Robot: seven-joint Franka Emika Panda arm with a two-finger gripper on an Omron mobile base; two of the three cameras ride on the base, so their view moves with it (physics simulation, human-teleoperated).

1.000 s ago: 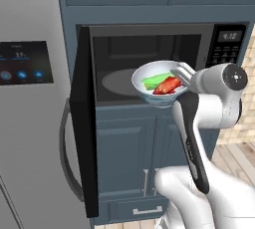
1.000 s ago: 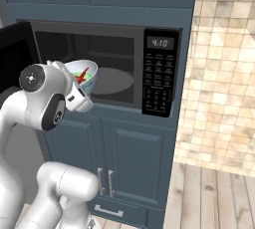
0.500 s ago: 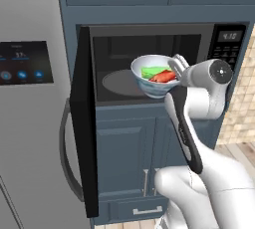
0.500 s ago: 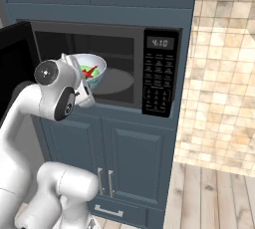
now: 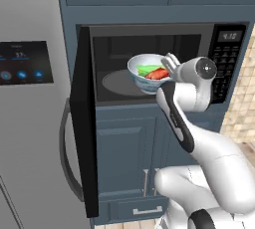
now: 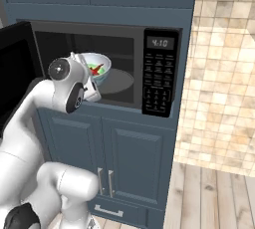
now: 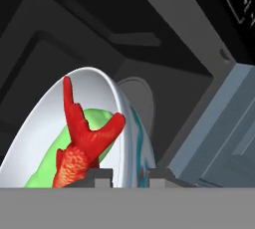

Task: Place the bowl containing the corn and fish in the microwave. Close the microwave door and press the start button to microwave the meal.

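Note:
My gripper (image 5: 168,67) is shut on the right rim of the white bowl (image 5: 141,76) and holds it in the mouth of the open microwave (image 5: 226,63), just above the grey turntable (image 5: 117,82). The green corn (image 5: 144,69) and the red-orange fish (image 5: 158,74) lie in the bowl. The microwave door (image 5: 84,123) stands swung open to the left. In the right base view the bowl (image 6: 103,76) sits ahead of the gripper (image 6: 82,64). In the hand view the bowl (image 7: 97,86) has its rim pinched between the fingertips (image 7: 102,173), with fish (image 7: 82,138) over corn (image 7: 101,118).
A grey fridge (image 5: 30,138) with a touch panel (image 5: 20,68) stands left of the open door. Blue cabinet doors (image 5: 127,148) are below the microwave and more cabinets above. The keypad (image 6: 159,76) is right of the cavity, and a tiled wall (image 6: 219,73) beyond it.
The arm has carried the bowl left and slightly up, from in front of the opening toward the microwave cavity. The grip on the rim has stayed the same.

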